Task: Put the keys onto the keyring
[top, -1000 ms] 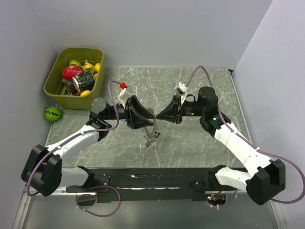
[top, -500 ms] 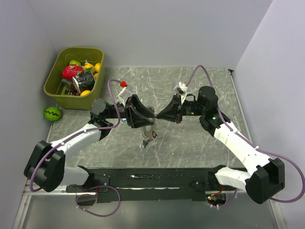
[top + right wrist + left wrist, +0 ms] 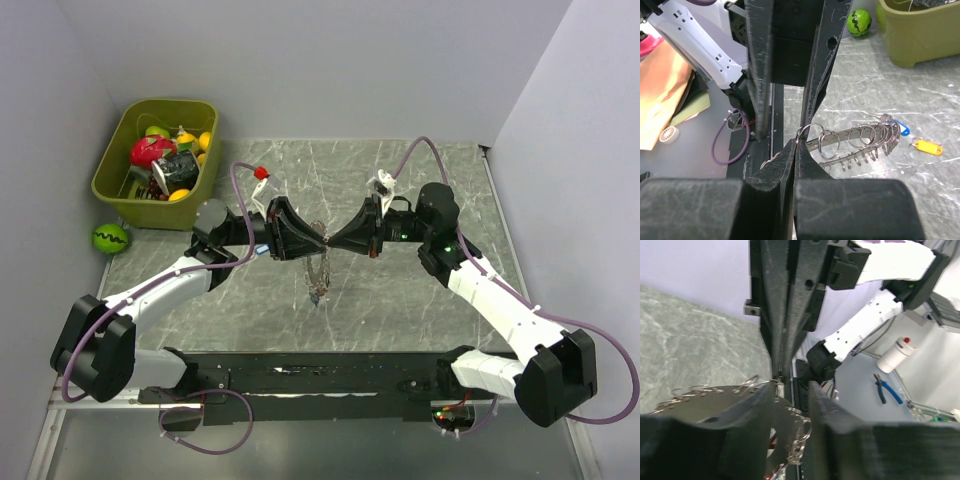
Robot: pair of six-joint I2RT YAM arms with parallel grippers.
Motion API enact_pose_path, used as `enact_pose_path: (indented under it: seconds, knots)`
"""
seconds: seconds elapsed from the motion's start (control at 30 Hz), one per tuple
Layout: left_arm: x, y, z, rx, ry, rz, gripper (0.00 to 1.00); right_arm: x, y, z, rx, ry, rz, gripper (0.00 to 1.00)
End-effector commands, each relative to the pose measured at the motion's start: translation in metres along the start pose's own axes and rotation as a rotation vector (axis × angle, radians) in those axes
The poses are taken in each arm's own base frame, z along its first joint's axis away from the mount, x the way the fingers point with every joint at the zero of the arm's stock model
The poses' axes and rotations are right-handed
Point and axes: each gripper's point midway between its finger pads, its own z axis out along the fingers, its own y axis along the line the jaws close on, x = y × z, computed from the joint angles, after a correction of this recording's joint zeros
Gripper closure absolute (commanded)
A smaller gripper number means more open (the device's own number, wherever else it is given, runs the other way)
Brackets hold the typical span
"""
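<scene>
The keyring [image 3: 318, 270] hangs in the air above the middle of the table, a curved metal band strung with several split rings [image 3: 860, 136]. My right gripper [image 3: 331, 243] [image 3: 799, 142] is shut on the small ring at its upper end. The keys dangle at its low end [image 3: 316, 294], and a blue tag [image 3: 900, 129] and a yellow tag [image 3: 928, 146] lie on the table. My left gripper [image 3: 319, 242] [image 3: 791, 388] faces the right one tip to tip. Its fingers [image 3: 756, 410] stand a little apart, and the keyring's rings [image 3: 801, 439] run through the gap between them.
An olive bin [image 3: 112, 172] of toys stands at the back left, with a green ball [image 3: 110, 237] beside it on the table. Off the table's near side lie blue-handled pliers [image 3: 886, 388] and a white roll [image 3: 897, 353].
My left gripper has barely moved, and its jaws have narrowed. The keyring now hangs straighter below the two tips.
</scene>
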Motion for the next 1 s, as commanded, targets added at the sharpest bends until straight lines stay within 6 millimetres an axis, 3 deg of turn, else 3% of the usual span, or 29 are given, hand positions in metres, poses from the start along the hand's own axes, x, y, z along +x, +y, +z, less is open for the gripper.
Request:
enact_pose_path:
  seconds: [0.0,0.07,0.17,0.23,0.33,0.37,0.73,0.9,0.97]
  knots:
    - [-0.013,-0.004,0.006,-0.005,-0.013,0.075,0.67,-0.028,0.012,-0.001,-0.021,-0.079,-0.093,1.0]
    - [-0.012,-0.001,0.006,-0.023,-0.011,0.072,0.73,-0.029,0.014,-0.001,-0.025,-0.087,-0.095,1.0]
    - [-0.01,0.003,0.005,-0.041,-0.004,0.072,0.73,-0.033,0.017,-0.002,-0.028,-0.096,-0.102,1.0]
    - [-0.01,0.005,0.005,-0.055,0.001,0.074,0.65,-0.034,0.018,-0.003,-0.023,-0.1,-0.105,1.0]
    - [-0.01,0.003,0.002,-0.073,-0.001,0.089,0.45,-0.034,0.018,-0.003,-0.022,-0.101,-0.104,1.0]
    - [-0.01,0.004,0.001,-0.081,0.001,0.101,0.44,-0.035,0.019,-0.003,-0.021,-0.102,-0.105,1.0]
    - [-0.002,0.012,-0.002,-0.126,0.014,0.084,0.5,-0.037,0.02,-0.003,-0.027,-0.11,-0.107,1.0]
    - [-0.003,0.019,-0.004,-0.154,0.001,0.081,0.39,-0.04,0.022,-0.004,-0.029,-0.116,-0.115,1.0]
    - [-0.003,0.021,-0.007,-0.164,-0.008,0.081,0.39,-0.04,0.023,-0.004,-0.032,-0.115,-0.116,1.0]
